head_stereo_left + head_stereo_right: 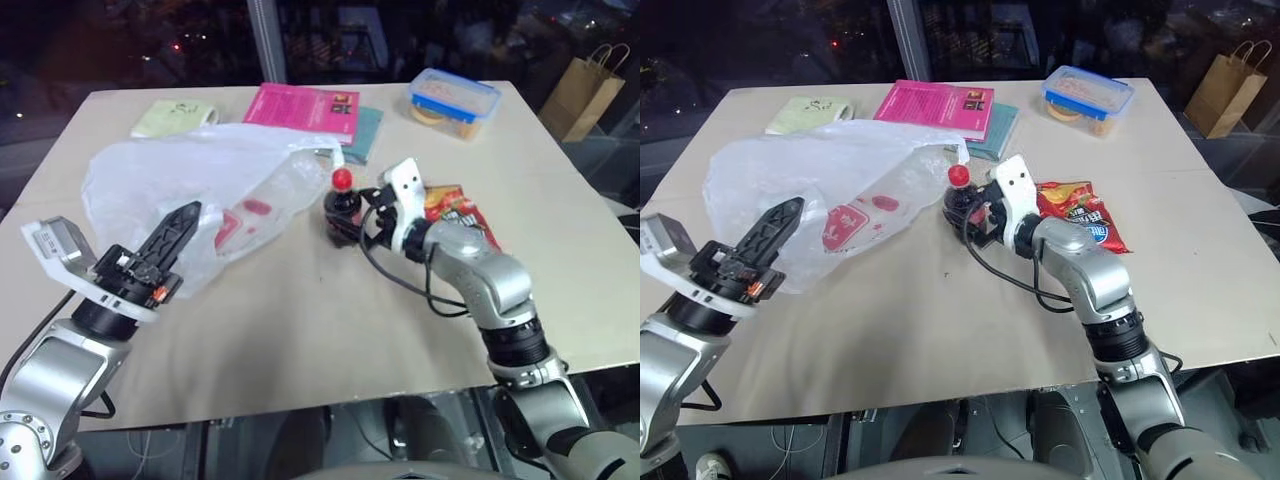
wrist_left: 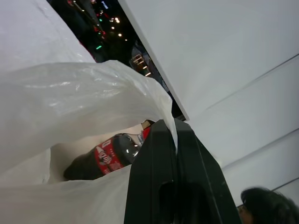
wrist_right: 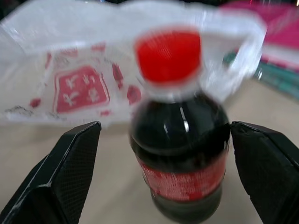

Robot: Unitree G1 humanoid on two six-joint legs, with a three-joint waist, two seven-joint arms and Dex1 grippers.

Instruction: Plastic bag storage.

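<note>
Left eye view: the table (image 1: pixel 300 350) carries every item, and the plastic bag (image 1: pixel 200 180) serves as the landmark. It lies on the table's left half, its mouth turned toward the bottle (image 1: pixel 343 215), which stands upright just beside that mouth. This layout suggests the bottle is to be loaded into the bag. The left gripper (image 1: pixel 172 240) has its fingers pressed together on the bag's near edge, lifting the film (judged: to hold the mouth open). Its arm is raised, pointing forward and slightly upward. The right gripper (image 3: pixel 163 154) is spread wide, one finger on each side of the bottle, not visibly touching it. Its arm reaches level toward the bag's mouth.
</note>
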